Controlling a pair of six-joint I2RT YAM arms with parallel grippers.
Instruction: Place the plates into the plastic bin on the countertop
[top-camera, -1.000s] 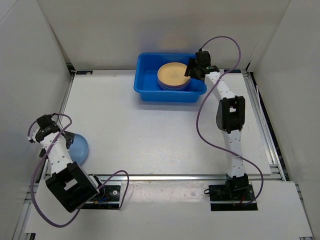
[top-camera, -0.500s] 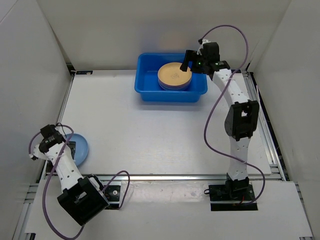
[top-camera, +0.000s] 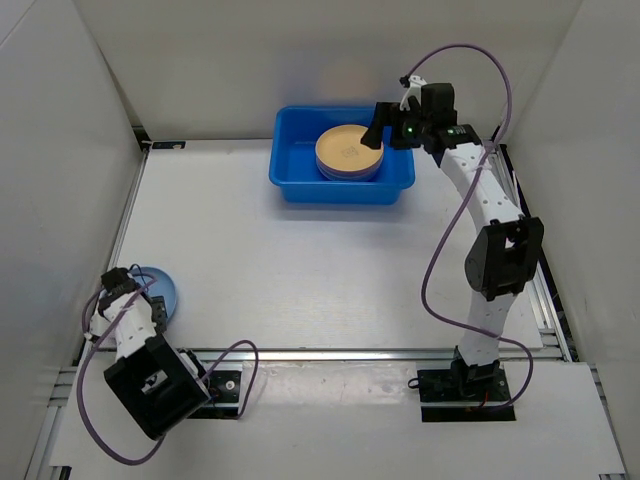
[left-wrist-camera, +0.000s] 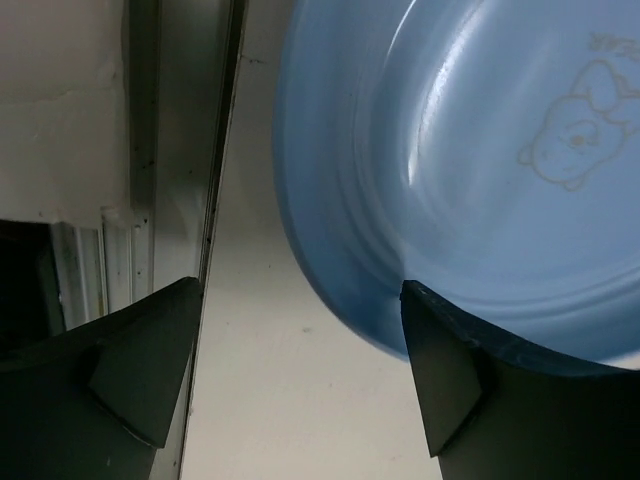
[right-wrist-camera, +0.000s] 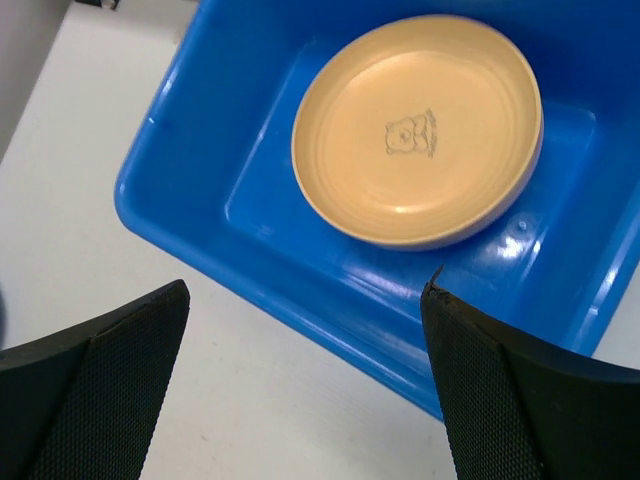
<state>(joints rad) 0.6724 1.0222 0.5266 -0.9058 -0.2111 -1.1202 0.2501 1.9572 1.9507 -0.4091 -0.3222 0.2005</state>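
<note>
On the white countertop (top-camera: 300, 260), the blue plastic bin (top-camera: 296, 160) stands at the far middle. It holds a stack of plates topped by an orange-yellow one (top-camera: 348, 150) (right-wrist-camera: 420, 130). My right gripper (top-camera: 378, 128) (right-wrist-camera: 305, 380) hovers open by the bin's (right-wrist-camera: 250, 200) right end, holding nothing. A light blue plate (top-camera: 166, 290) (left-wrist-camera: 480, 170) lies at the near left. My left gripper (top-camera: 140, 293) (left-wrist-camera: 300, 370) is low at its near edge, open, with the plate's rim just inside the right finger (left-wrist-camera: 450, 380).
White walls enclose the table on three sides. A metal rail (left-wrist-camera: 180, 150) runs close along the left edge, beside the left gripper. The right arm (top-camera: 495, 250) stands tall along the right side.
The right gripper opened wider and drew back up from the bin. The left arm swung down and in to the blue plate's near edge.
</note>
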